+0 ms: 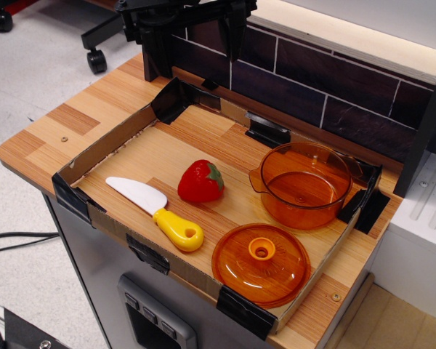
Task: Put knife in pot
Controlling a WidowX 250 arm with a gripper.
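The knife [154, 206] lies flat at the front left of the cardboard-walled tray [105, 145]. Its white blade points left and its yellow handle [179, 230] points right. The translucent orange pot [305, 183] stands upright and empty at the back right of the tray. My black gripper [196, 40] hangs at the top of the view, above the tray's back left corner. Its two fingers [157, 54] stand wide apart with nothing between them. It is well away from the knife and the pot.
A red strawberry [201, 181] lies between the knife and the pot. The flat orange lid with a knob [261, 262] lies in front of the pot. A dark brick wall [312, 91] runs behind the tray. A white appliance [429, 233] stands at the right.
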